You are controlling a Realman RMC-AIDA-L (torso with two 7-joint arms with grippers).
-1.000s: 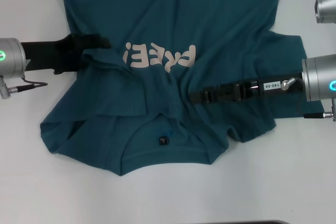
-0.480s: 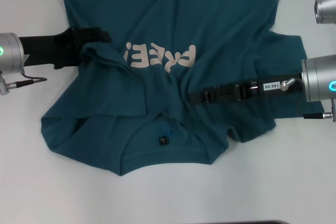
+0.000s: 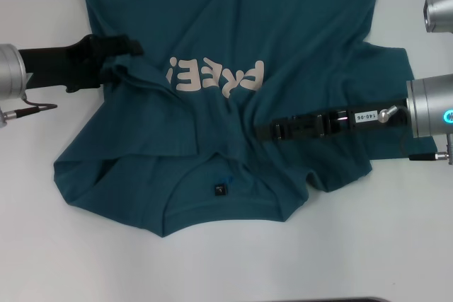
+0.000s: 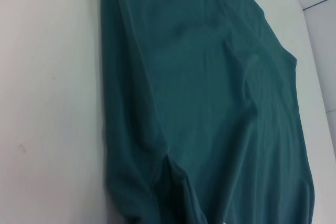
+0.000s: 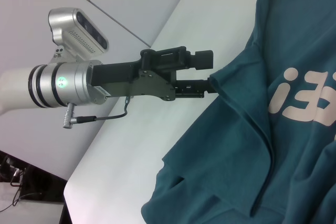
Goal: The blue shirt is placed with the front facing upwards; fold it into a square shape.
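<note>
The blue shirt lies front up on the white table, its pale "FREE!" lettering mid-chest and the small dark neck tag toward me. My left gripper is at the shirt's left edge, open at a raised fold of cloth; the right wrist view shows the same open left gripper at the shirt. My right gripper lies across the shirt's right side, its tip where creases meet near the middle. The left wrist view holds only teal shirt and table.
Bare white table surrounds the shirt on the left, right and near side. The right arm's silver wrist body and a silver camera housing sit at the right edge. The table's near edge shows as a dark strip.
My left arm has moved only slightly to the left, and the raised fold of the shirt's left edge looks much the same. The right arm has stayed still.
</note>
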